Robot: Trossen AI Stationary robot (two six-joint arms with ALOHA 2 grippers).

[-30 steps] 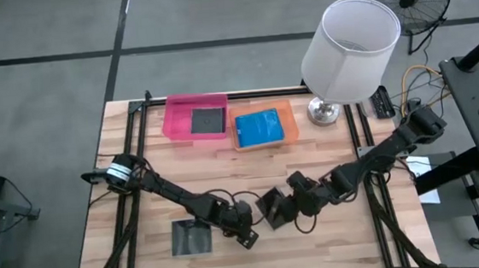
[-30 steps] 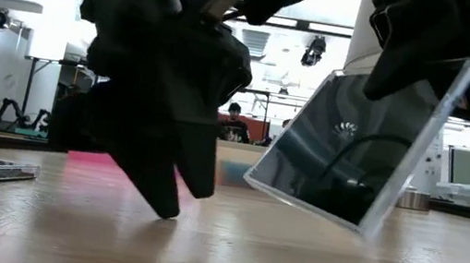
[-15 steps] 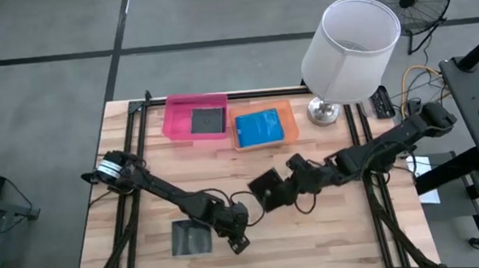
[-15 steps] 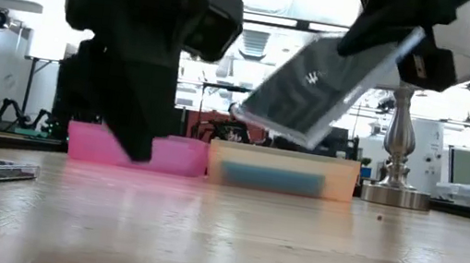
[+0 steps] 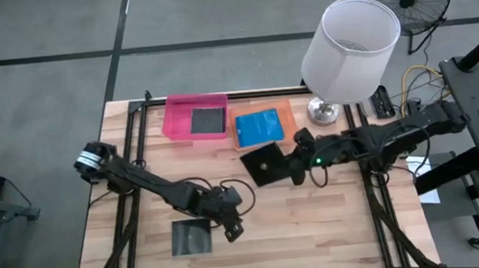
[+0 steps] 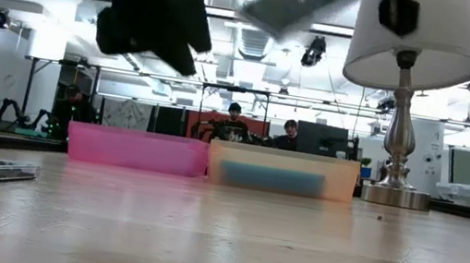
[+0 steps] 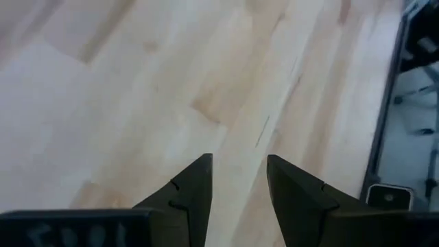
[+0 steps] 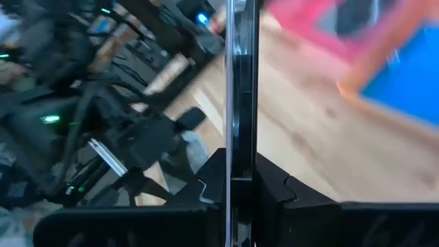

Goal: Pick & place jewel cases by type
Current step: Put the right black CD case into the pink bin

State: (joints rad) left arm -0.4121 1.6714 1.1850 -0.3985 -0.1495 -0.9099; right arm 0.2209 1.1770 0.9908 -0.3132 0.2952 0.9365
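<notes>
My right gripper (image 5: 292,168) is shut on a dark square jewel case (image 5: 263,164), high over the table's middle, just near of the orange tray. The low view catches this case (image 6: 299,1) at its top edge. My left gripper (image 5: 232,229) hovers open over bare wood near the front, also seen in the left wrist view (image 7: 239,166). Beside it, another dark case (image 5: 191,237) lies flat on the table. A third dark case (image 5: 207,120) lies in the pink tray. A blue case (image 5: 260,128) lies in the orange tray. My right gripper pinches the dark case between its two fingers (image 8: 212,180) at the case's right-hand edge (image 8: 241,154), coming level from the table's right. The case stands edge-on between the fingers. It is lifted clear of the table and tilted, its free side reaching toward the left.
The pink tray (image 5: 173,122) and orange tray (image 5: 287,111) stand side by side at the far edge. A lamp with a white shade (image 5: 350,38) stands on its metal base (image 5: 323,110) at the far right. Bare wood spreads at the front right. People sit in the room beyond.
My right gripper has risen and moved toward the far edge and the trays, carrying the dark case from just above the table to well clear of it, with the case's steep tilt easing. My left gripper has risen and shifted slightly toward the left.
</notes>
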